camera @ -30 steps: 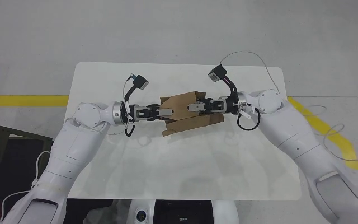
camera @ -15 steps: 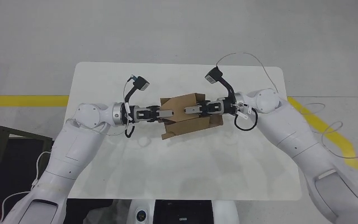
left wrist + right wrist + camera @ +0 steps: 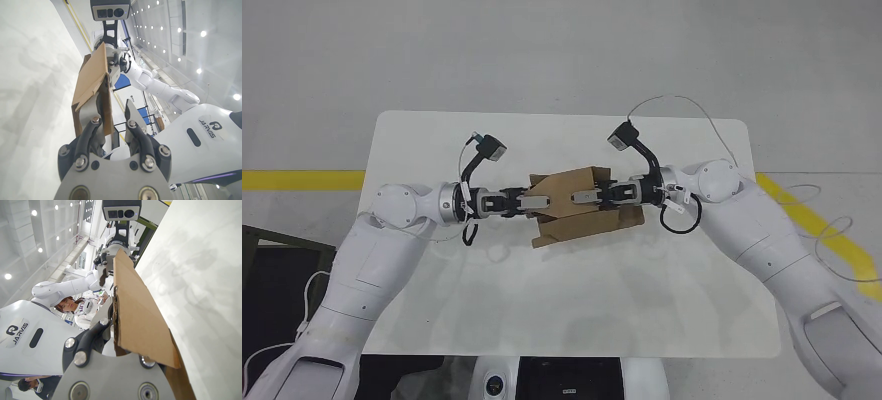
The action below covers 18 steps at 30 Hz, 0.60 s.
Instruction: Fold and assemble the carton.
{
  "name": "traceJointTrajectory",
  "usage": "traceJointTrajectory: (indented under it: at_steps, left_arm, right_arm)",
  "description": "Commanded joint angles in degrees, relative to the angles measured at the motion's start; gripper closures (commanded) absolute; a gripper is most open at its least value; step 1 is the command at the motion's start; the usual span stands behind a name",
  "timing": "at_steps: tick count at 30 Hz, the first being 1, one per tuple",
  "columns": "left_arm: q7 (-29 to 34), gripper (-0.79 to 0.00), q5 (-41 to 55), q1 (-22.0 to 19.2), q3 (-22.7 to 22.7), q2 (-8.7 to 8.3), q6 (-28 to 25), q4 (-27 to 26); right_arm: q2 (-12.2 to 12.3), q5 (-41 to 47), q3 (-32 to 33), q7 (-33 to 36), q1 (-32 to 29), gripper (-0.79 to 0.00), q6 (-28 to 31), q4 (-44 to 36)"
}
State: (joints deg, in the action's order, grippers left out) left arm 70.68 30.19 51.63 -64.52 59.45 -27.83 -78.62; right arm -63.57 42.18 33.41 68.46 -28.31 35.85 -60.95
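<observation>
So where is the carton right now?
In the top view the carton is near the middle of the white table, directly between the left gripper and the right gripper.

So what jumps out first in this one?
A brown carton is at the middle of the white table. The left gripper and the right gripper meet it from opposite ends, pointing straight at each other.

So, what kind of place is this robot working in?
Probably a large indoor hall, such as a lab or workshop floor. Rows of ceiling lights hang high overhead, the smooth grey floor carries a painted yellow line, and the work is done on a plain white table.
</observation>
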Motion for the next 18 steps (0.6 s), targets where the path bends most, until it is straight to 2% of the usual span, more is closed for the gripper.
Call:
traceJointTrajectory:
  at_steps: [1,18]
  left_arm:
    - [0.0,-0.785,0.4,-0.1,-0.3,-0.02,0.1,0.1]
    - [-1.4,-0.785,8.9,0.2,-1.2,0.54,4.0,-3.0]
  right_arm:
    - [0.0,-0.4,-0.1,-0.1,0.0,0.0,0.1,0.2]
    - [-0.5,-3.0,-0.4,-1.3,-0.3,0.0,1.3,2.0]
